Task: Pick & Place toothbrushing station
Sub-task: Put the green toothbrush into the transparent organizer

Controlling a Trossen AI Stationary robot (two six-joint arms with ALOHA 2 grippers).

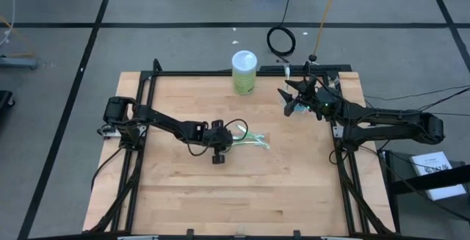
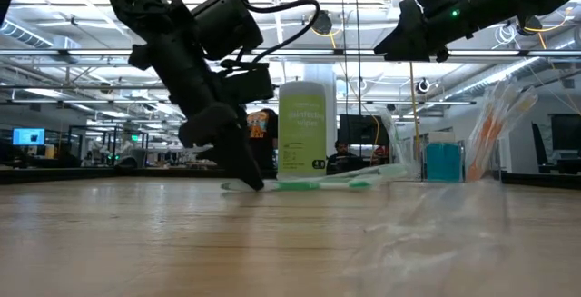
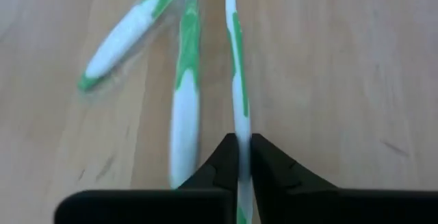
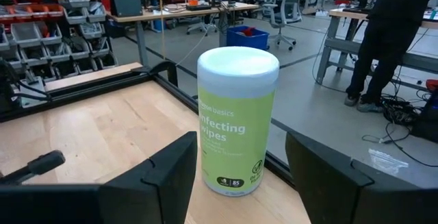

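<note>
I have the left gripper down at mid-table with its jaws pinching one green-white toothbrush by its thin handle. Two more toothbrushes lie just beside it on the wood. My worry is that so narrow a grip may let the brush swivel or slip when lifted. The right gripper hangs spread and empty near the wipes canister, far right.

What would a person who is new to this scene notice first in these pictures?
Mid-table, the left gripper has its fingers shut on a thin green-white plastic toothbrush, with two similar ones lying beside it. A tall lime-green cylinder with a white lid stands at the far edge. The right gripper hangs open nearby.
</note>
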